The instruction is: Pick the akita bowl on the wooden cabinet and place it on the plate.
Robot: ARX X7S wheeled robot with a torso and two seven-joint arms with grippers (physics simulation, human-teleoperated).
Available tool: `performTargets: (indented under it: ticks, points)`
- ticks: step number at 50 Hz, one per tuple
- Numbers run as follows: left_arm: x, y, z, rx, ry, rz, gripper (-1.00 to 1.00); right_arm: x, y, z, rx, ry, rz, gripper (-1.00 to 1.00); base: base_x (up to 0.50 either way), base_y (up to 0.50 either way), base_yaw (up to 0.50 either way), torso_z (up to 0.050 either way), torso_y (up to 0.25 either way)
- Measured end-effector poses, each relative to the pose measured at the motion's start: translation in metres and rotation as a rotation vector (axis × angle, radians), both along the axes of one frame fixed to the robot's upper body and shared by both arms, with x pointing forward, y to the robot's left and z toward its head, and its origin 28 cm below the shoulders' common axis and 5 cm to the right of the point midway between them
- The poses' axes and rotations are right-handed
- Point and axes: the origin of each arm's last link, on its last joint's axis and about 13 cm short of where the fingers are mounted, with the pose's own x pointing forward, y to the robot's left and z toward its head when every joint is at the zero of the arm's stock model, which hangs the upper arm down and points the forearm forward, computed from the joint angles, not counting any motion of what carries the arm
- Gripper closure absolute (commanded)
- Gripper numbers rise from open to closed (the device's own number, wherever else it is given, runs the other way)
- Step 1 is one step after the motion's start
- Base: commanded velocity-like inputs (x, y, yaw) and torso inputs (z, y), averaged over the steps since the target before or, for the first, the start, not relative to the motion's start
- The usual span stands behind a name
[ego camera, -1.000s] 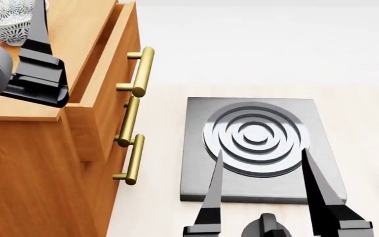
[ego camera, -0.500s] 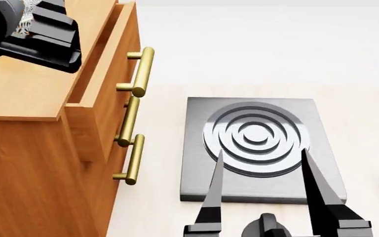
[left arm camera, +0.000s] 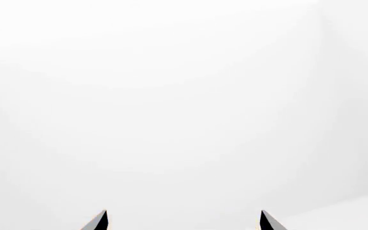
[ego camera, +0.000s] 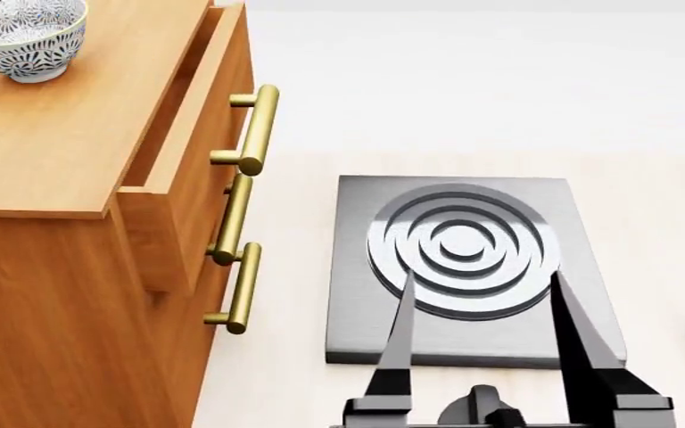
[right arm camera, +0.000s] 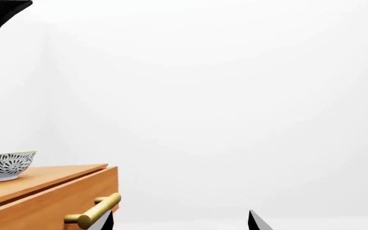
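From the stove plate (ego camera: 467, 267), the akita bowl (ego camera: 33, 37) sits far left atop the wooden cabinet (ego camera: 69, 223), untouched. I judge it rigid, glazed, slippery, breakable; I'd pinch its rim. My left tool (left arm camera: 182, 221) is spread, empty. Right tool (ego camera: 480, 348) is spread, hovering over the stove plate.

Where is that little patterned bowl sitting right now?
In the head view, the bowl sits upright at the far left on top of the wooden cabinet, well away from the right gripper hovering over the grey ringed slab.
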Motion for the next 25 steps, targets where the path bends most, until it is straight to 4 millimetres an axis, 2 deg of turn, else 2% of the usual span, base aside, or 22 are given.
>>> performTargets:
  ticks: [9, 25]
  points:
    - [0.017, -0.004, 0.018, -0.015, 0.043, 0.004, -1.00, 0.001, -0.001, 0.000, 0.006, 0.003, -0.003, -1.00, 0.00, 0.00, 0.00, 0.000, 0.000]
    - [0.054, -0.017, 0.062, -0.003, 0.125, -0.009, -1.00, 0.000, -0.003, 0.001, 0.014, -0.002, -0.009, -1.00, 0.00, 0.00, 0.00, 0.000, 0.000]
